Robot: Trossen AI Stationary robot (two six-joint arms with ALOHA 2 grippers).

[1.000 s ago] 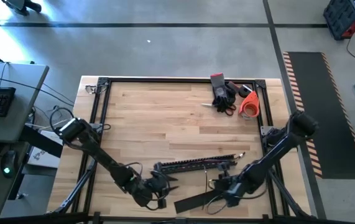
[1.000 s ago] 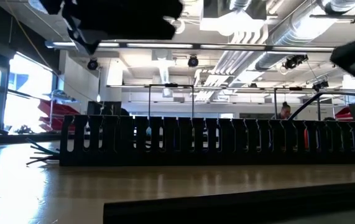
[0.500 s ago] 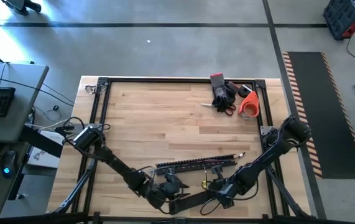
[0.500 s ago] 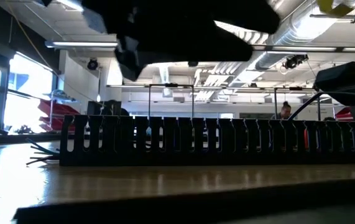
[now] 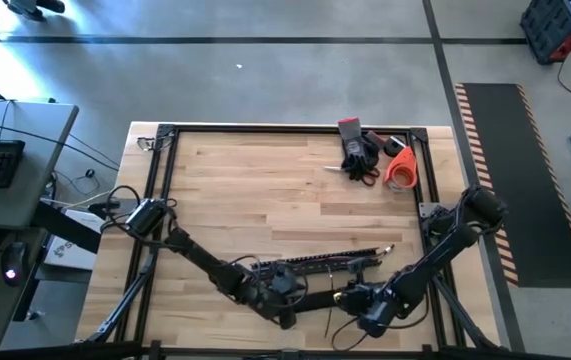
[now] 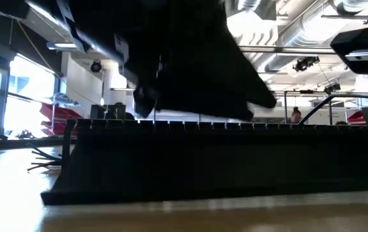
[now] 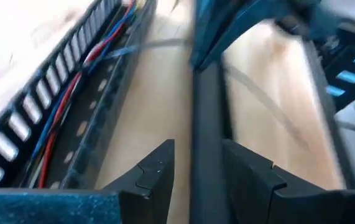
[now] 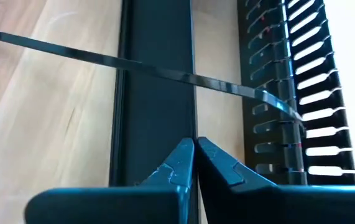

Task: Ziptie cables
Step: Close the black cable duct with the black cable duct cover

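Note:
A long black slotted duct lies near the table's near edge. The cables, red and blue wires, run inside it, and their ends stick out of one end. A long black cover strip lies just on the near side of the duct, alongside it, and my left gripper is part open around it. In the low view the strip hides the duct's slots. My right gripper is shut, its tips just over the strip's edge. Whether they touch it I cannot tell. My left gripper has the cover strip between its two fingers, one finger on each long side of the strip. The fingers slant down and point along the strip, not across it. Its far part runs ahead over the wood beside the duct.
A thin zip tie lies across the cover strip and reaches the duct. Gloves, scissors and an orange roll sit at the far right corner. Black frame rails run along the table's edges.
My left gripper has gone toward the table's right edge and toward the duct, sinking a little. The cover strip has come with it from a slanted place at the near edge to alongside the duct. In the low view it now stands in front of the slots.

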